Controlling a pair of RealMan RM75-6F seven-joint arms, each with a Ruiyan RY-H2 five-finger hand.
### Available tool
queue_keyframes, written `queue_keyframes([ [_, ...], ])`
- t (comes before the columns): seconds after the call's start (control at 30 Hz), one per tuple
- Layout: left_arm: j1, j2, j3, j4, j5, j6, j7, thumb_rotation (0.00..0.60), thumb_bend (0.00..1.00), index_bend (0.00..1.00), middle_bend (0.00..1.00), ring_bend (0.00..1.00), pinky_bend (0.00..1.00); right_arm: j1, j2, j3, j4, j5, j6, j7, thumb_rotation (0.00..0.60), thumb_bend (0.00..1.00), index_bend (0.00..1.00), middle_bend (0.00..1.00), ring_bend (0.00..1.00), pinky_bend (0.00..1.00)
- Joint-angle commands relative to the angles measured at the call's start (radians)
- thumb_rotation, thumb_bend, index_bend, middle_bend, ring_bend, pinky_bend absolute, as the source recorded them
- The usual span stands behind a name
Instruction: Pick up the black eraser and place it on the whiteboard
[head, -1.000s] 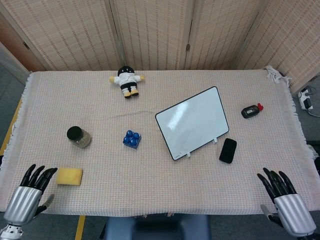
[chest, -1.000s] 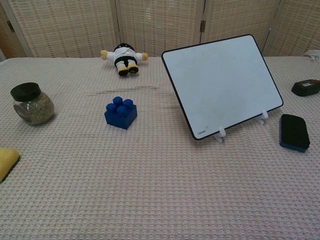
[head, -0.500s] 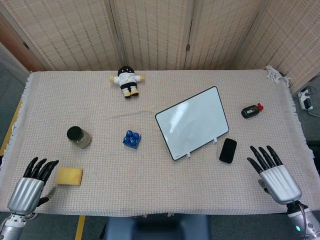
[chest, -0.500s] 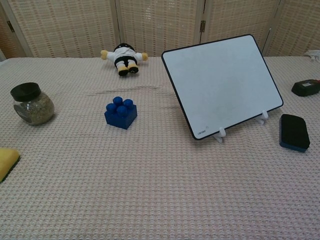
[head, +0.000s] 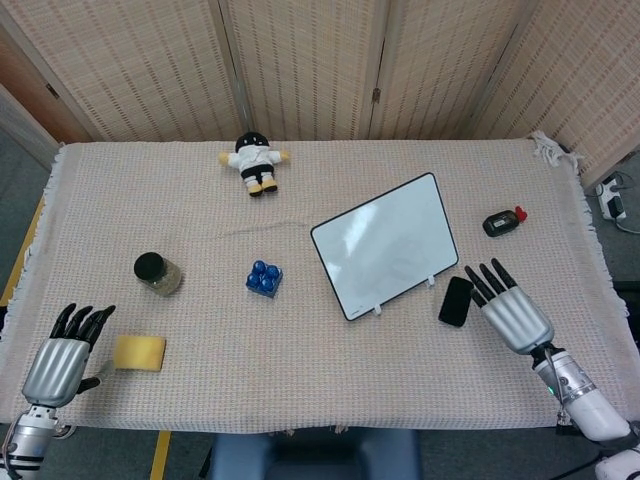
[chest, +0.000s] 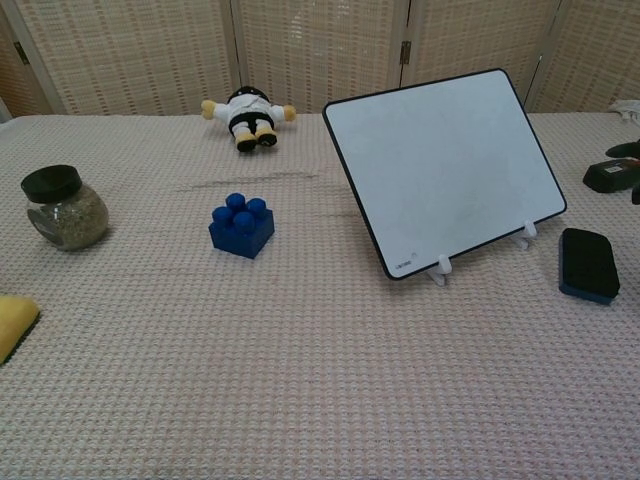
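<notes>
The black eraser (head: 456, 301) lies flat on the cloth just right of the whiteboard (head: 385, 245); in the chest view the eraser (chest: 588, 264) shows a blue underside, right of the tilted whiteboard (chest: 446, 165). My right hand (head: 512, 310) hovers immediately right of the eraser, fingers spread and holding nothing. Only its fingertips (chest: 632, 150) show at the chest view's right edge. My left hand (head: 63, 355) sits at the near left corner, fingers apart and empty.
A yellow sponge (head: 139, 352) lies beside my left hand. A jar (head: 157, 273), a blue block (head: 264, 277) and a doll (head: 255, 163) stand across the left and middle. A small black device (head: 499, 223) lies behind my right hand.
My right hand has moved forward and left from the near right corner to just beside the eraser. My left hand shifted slightly. Objects stayed put.
</notes>
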Motion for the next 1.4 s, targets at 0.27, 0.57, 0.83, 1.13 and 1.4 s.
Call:
queue_keyframes([
  [0.27,-0.03,-0.006,-0.009,0.022,-0.046,-0.051,-0.029,0.6,0.27,0.12,0.21,0.13,0.06,0.072,-0.116,-0.033,0.137,-0.011,-0.039,0.032,0.6,0.31,0.29,0.0,0.0,0.0],
  [0.57,-0.039,-0.001,-0.012,0.028,-0.074,-0.068,-0.059,0.6,0.21,0.13,0.21,0.12,0.06,0.096,-0.185,-0.069,0.209,-0.04,-0.024,0.069,0.6,0.31,0.27,0.0,0.0,0.0],
  [0.83,-0.041,0.007,-0.013,0.028,-0.089,-0.071,-0.081,0.6,0.19,0.13,0.21,0.13,0.06,0.108,-0.235,-0.08,0.262,-0.032,-0.015,0.064,0.6,0.31,0.26,0.0,0.0,0.0],
  [1.13,-0.041,0.002,-0.02,0.034,-0.115,-0.066,-0.067,0.6,0.19,0.13,0.21,0.13,0.06,0.13,-0.271,-0.098,0.311,-0.028,-0.032,0.078,0.6,0.31,0.26,0.0,0.0,0.0],
  [1.4,-0.041,0.002,-0.023,0.034,-0.128,-0.065,-0.069,0.6,0.2,0.13,0.21,0.13,0.06,0.142,-0.304,-0.107,0.353,-0.017,-0.041,0.09,0.6,0.31,0.26,0.0,0.0,0.0],
])
